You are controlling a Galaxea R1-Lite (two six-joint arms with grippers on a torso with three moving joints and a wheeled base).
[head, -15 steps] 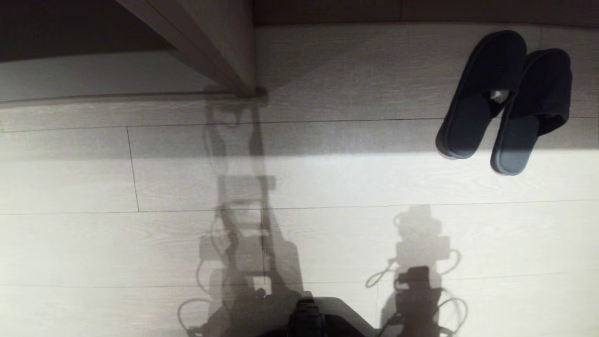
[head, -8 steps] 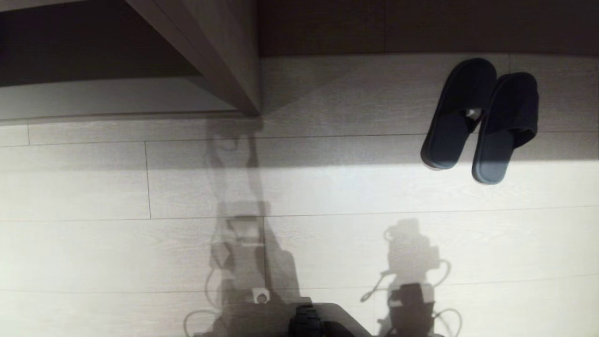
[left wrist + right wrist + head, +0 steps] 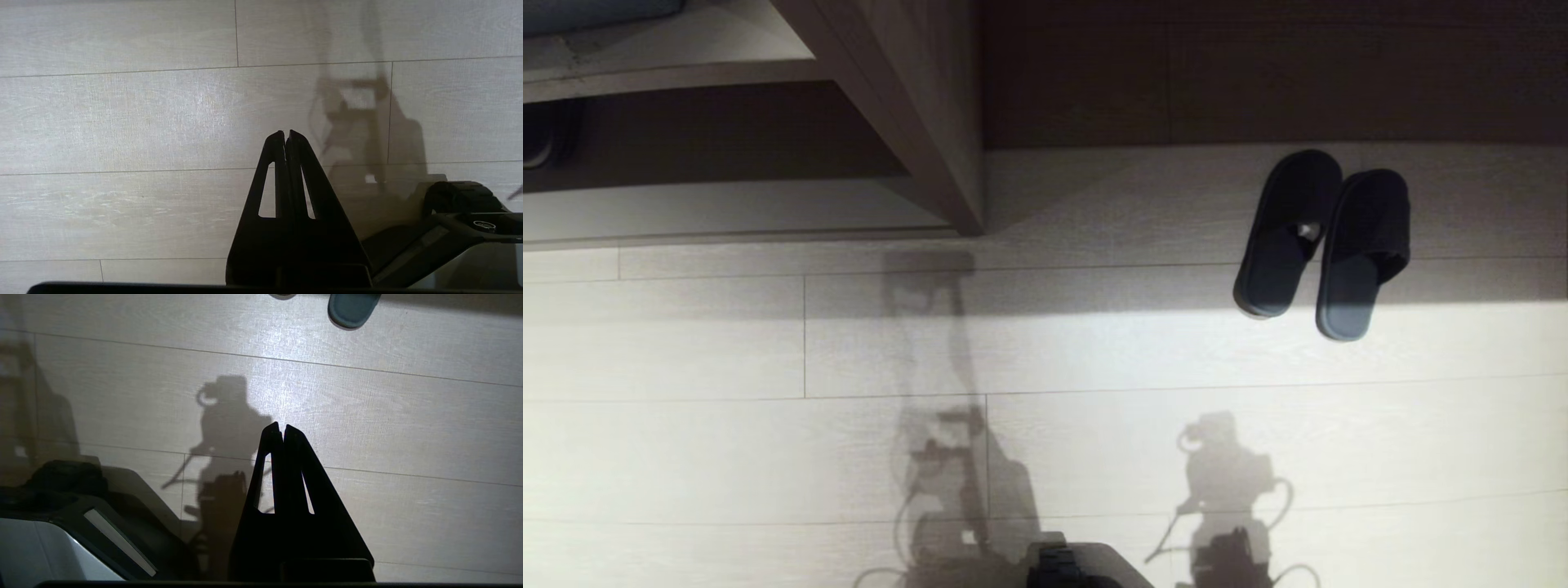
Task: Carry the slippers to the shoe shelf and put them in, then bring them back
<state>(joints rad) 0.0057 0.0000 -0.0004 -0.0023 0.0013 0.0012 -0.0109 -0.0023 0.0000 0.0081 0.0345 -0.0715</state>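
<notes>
1. The left gripper (image 3: 286,134) has its two dark fingers pressed together at the tips, clamped on nothing, pointing down over bare pale floor (image 3: 122,122).
2. The right gripper (image 3: 282,428) is likewise clenched tip to tip and empty, hanging above the same plank floor, with its own shadow cast just beside it.
3. Neither gripper appears in the head view; only the robot's shadows lie across the lit boards there.
4. Part of the robot's base (image 3: 461,212) shows at the edge of the left wrist view, and again in the right wrist view.
5. The slippers (image 3: 1321,241) sit side by side on the floor, well ahead of the robot and to its right, toes toward the dark wall panel (image 3: 1258,73), heels reaching into the sunlit strip. They touch or nearly touch each other.
6. One slipper heel shows at the far edge of the right wrist view, well apart from the fingers.
7. The shoe shelf (image 3: 915,122) stands ahead and to the left, its slanted divider panel meeting the floor, well apart from the slippers.
</notes>
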